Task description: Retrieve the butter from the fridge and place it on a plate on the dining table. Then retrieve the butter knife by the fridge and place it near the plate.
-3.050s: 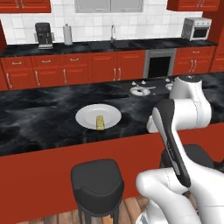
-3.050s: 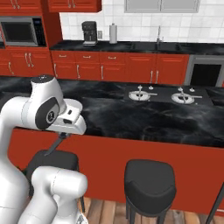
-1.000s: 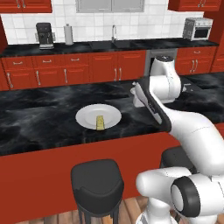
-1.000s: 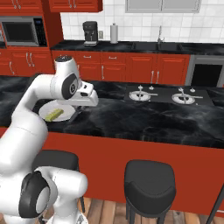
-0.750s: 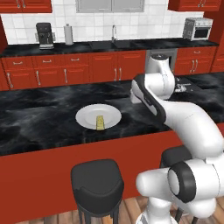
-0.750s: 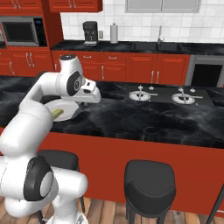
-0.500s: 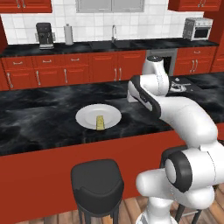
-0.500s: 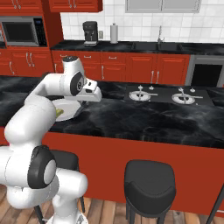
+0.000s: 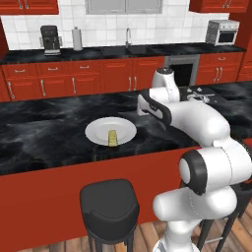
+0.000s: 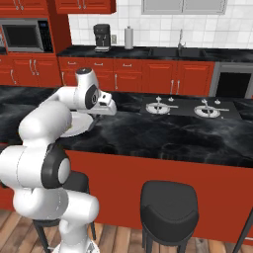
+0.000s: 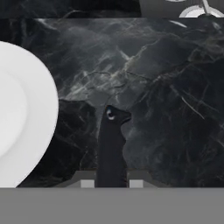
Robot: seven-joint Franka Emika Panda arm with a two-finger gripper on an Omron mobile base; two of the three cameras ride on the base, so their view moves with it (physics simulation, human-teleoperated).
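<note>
Reaching forward over the long black, white-veined marble counter [image 9: 44, 138], the white arm bends at its elbow and points its hand down toward the marble just right of the round white plate [image 9: 110, 131]. In the hand view the end effector [image 11: 111, 181] has its two fingers pressed together on a black-handled butter knife [image 11: 111, 144], whose dark handle rises from between the fingertips over the counter, close beside the plate's rim [image 11: 48, 109] but not touching it. Whether the knife touches the marble cannot be told. On the plate lies the small yellow stick of butter [image 9: 113, 138], near its front edge. No writing can be read anywhere
</note>
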